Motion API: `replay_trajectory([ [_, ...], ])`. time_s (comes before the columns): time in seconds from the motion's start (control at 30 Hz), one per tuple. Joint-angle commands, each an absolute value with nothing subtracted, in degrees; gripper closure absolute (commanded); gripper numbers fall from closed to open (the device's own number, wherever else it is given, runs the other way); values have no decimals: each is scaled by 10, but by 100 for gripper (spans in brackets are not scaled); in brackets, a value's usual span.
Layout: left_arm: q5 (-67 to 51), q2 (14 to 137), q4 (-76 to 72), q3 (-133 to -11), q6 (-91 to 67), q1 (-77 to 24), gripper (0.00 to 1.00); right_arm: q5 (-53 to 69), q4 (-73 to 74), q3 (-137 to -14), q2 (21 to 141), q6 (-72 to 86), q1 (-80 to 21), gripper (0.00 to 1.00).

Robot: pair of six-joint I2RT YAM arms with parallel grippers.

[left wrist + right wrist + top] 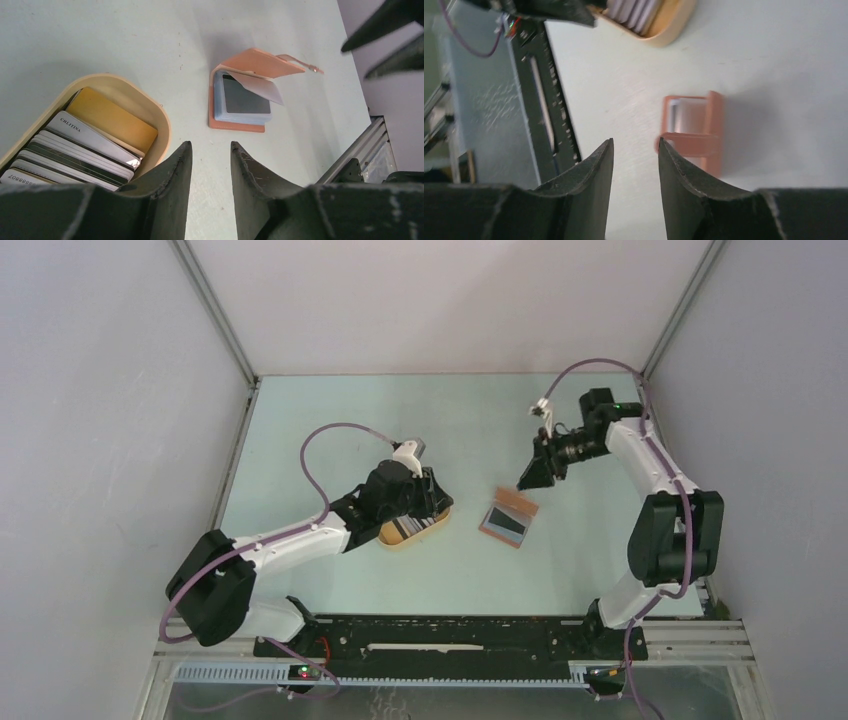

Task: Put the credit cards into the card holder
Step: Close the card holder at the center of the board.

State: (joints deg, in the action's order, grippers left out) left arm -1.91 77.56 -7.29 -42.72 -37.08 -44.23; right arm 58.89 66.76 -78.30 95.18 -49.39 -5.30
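Note:
The credit cards (75,145) stand on edge as a striped stack in a yellow oval tray (160,125), also seen from above as the cards (405,528). My left gripper (428,492) hovers over the tray's right end, open, and nothing sits between its fingers (177,165). The reddish-brown card holder (508,518) lies open on the table right of the tray. Its cover (260,62) is raised and a dark card (242,97) shows in the top sleeve. My right gripper (526,482) hangs just above the holder's far edge, open and empty, with the holder (694,130) beyond its fingertips (663,147).
The yellow tray (440,523) sits left of centre on the pale green table. A black rail (450,635) runs along the near edge; in the right wrist view the rail (544,100) is on the left. White enclosure walls stand close on both sides and at the back.

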Motion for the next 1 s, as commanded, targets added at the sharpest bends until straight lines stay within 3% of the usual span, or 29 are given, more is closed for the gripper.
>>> replay_trajectory([
  [0.0, -27, 759, -99, -417, -370, -440, 61, 541, 515, -793, 967, -329, -9, 54],
  [0.2, -31, 758, -102, -415, -373, -440, 61, 444, 434, -799, 1034, -236, 9, 53],
  [0.37, -36, 763, -108, -414, -375, -440, 61, 437, 428, -797, 1095, -209, 29, 53],
  [0.63, -47, 783, -108, -427, -374, -440, 61, 495, 508, -782, 1125, -292, -14, 64],
  [0.97, -63, 804, -128, -425, -380, -441, 61, 483, 535, -734, 1092, -347, -65, 53],
])
